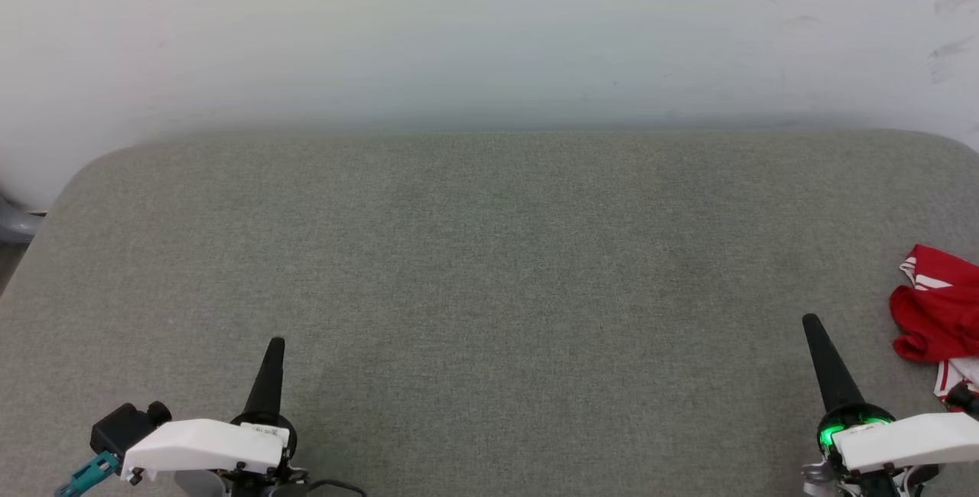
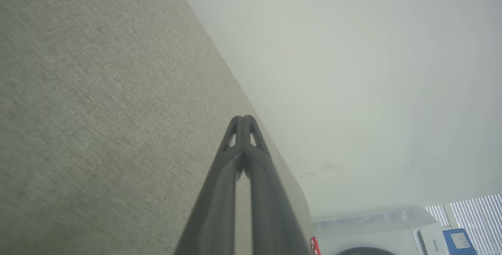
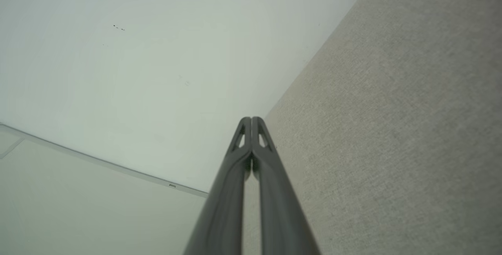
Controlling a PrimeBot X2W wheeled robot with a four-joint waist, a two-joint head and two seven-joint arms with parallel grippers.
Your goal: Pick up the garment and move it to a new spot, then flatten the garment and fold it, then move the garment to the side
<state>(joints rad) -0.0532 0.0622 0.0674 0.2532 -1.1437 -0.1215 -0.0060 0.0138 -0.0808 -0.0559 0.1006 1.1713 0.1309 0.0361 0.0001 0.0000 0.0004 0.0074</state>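
At the right edge of the head view, the shirt [image 1: 937,306] lies crumpled, its heap running up-down the frame, just right of my right gripper [image 1: 809,323] and well apart from my left gripper [image 1: 276,344]. Both are closed and empty. I judge the right arm should reach.

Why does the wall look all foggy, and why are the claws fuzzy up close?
Head view: the light is soft and even, so the wall looks hazy where it meets the grey table, with no hard shadows; the red garment is cut off at the right edge. Left wrist view: the left claw blurs near the lens. Right wrist view: the right claw blurs the same way.
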